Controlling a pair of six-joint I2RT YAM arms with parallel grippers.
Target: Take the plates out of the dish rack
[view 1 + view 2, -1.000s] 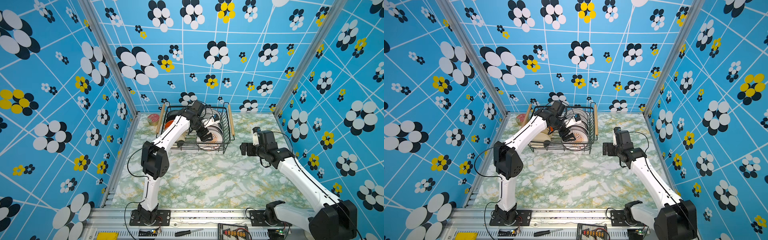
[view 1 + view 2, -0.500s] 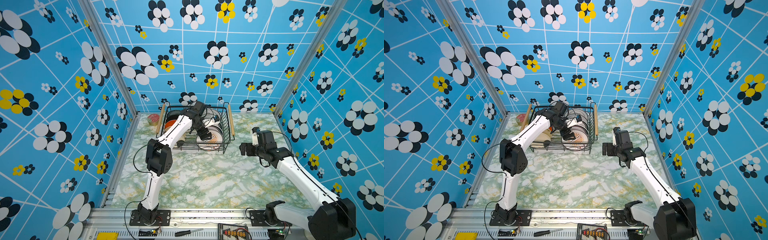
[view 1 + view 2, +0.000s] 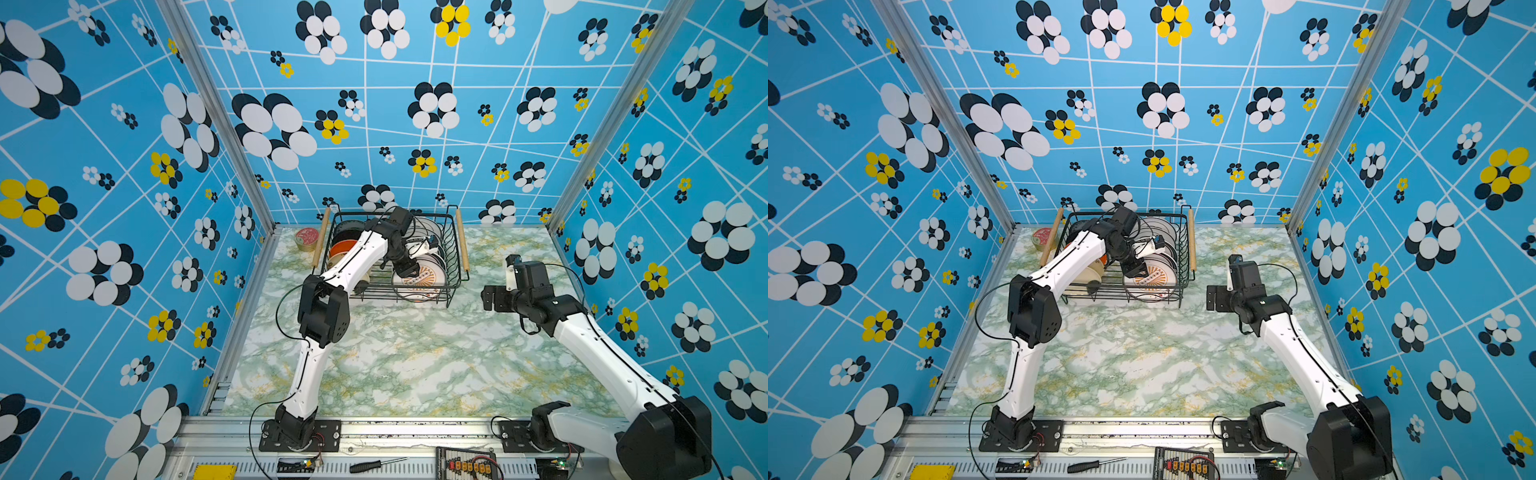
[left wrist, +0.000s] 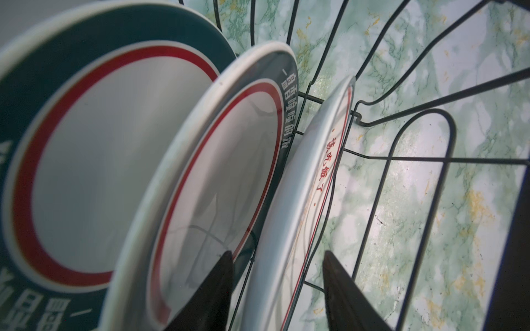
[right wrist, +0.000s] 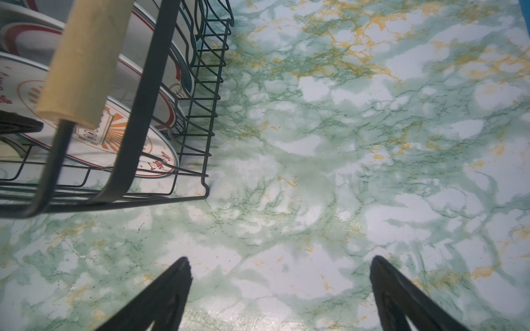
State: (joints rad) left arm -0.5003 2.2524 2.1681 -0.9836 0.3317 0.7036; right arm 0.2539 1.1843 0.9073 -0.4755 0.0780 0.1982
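Note:
The dish rack (image 3: 452,286) (image 3: 1183,286), black wire with wooden handles, stands at the back of the table. Several plates stand upright in it. My left gripper (image 3: 409,270) (image 3: 1138,270) reaches down into the rack over the front plate (image 3: 426,279) (image 3: 1156,279), which is white with an orange emblem. In the left wrist view that gripper (image 4: 276,255) is open and straddles the front plate's rim (image 4: 309,177), with a small gap on each side. A dark-rimmed, red-ringed plate (image 4: 229,160) stands behind it. My right gripper (image 3: 492,297) (image 5: 279,260) hangs open over bare table beside the rack (image 5: 149,100).
A small red-lidded tin (image 3: 306,237) (image 3: 1042,236) sits left of the rack by the wall. Smaller orange (image 3: 343,249) and black (image 3: 349,228) plates fill the rack's left side. A screwdriver (image 3: 374,464) lies on the front rail. Patterned blue walls close in three sides.
My left gripper's jaws have narrowed around the front plate's rim, and the left arm's elbow has shifted right. The right arm has not moved.

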